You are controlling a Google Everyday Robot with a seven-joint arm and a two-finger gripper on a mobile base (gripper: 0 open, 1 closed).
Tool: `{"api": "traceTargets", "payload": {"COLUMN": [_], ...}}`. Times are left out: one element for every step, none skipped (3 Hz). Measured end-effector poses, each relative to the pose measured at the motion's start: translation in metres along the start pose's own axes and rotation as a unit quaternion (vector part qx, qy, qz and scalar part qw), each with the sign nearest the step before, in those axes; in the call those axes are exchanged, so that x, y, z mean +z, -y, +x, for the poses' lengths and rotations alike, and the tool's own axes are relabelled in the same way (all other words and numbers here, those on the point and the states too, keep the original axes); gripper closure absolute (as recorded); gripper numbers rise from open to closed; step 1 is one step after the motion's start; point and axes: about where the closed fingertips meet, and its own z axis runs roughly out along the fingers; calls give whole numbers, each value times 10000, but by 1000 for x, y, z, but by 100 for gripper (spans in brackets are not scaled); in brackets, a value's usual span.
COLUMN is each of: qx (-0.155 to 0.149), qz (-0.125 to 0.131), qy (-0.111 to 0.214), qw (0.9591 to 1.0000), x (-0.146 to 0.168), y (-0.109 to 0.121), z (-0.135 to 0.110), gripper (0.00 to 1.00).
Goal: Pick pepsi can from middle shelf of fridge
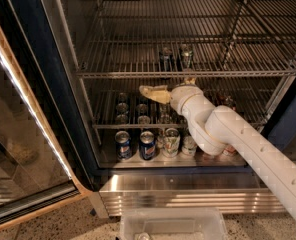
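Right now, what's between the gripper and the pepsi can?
Only open space: the gripper is above the middle shelf, the pepsi can on it, per the camera view.

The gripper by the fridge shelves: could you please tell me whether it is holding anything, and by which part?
Nothing seems to be held. The gripper hangs bare just below the upper rack, apart from the dark can standing farther back.

A smooth white arm (248, 149) of thick rounded segments, dotted with small dark holes, ends in a pale yellowish gripper (155, 93) inside the fridge (38, 59).
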Motion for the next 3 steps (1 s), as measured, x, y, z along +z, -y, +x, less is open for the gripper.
{"api": "traceTargets", "payload": {"qx": [-92, -121, 6], "qz": [15, 55, 69], "qy": [-143, -236, -382], "qw": [9999, 9996, 9992], "x": [18, 34, 70], "y": [8, 14, 25], "z": [6, 11, 21], "gripper": [0, 0, 0]}}
